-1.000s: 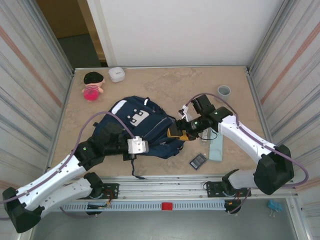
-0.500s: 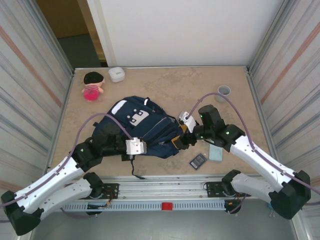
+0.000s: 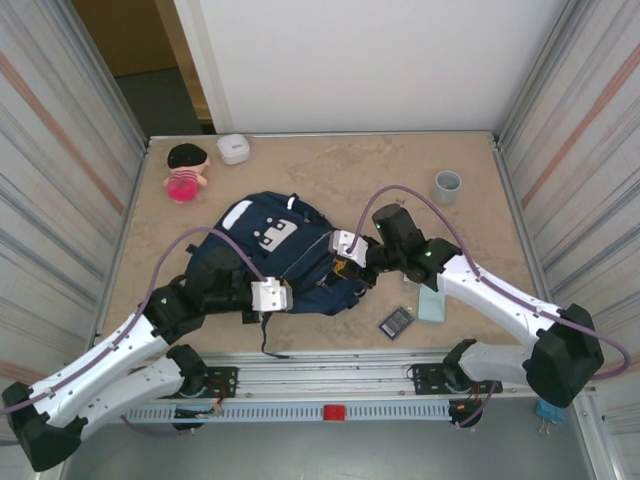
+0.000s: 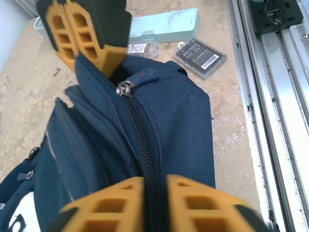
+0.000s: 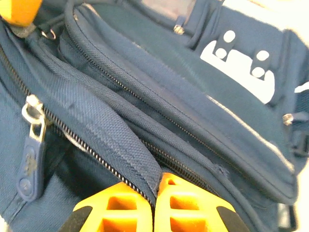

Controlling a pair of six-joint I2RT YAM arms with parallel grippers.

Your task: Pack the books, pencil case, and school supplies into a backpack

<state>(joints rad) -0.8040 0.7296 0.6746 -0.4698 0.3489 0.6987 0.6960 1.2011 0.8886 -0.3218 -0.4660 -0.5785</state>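
The navy backpack (image 3: 285,250) with white patches lies mid-table, its zipper line (image 4: 140,135) running between both grippers. My left gripper (image 3: 293,298) is opening around the zipper seam at the bag's near edge (image 4: 154,203). My right gripper (image 3: 350,266) is shut on a fabric flap with a zipper edge at the bag's right end (image 5: 154,208). A zipper pull (image 5: 30,159) hangs loose beside the flap. The pale teal pencil case (image 3: 432,303), the dark gridded rectangle (image 3: 396,321) and a small silvery-white bar (image 4: 143,48) lie on the table to the bag's right. The book is out of view.
A grey cup (image 3: 447,185) stands at the back right. A white rounded box (image 3: 233,148) and a small doll (image 3: 185,170) sit at the back left. Metal rails (image 3: 330,385) run along the near edge, and corrugated walls close both sides.
My right gripper has turned and closed on fabric at the backpack's right end, and the grey cup is uncovered. My left gripper has barely shifted.
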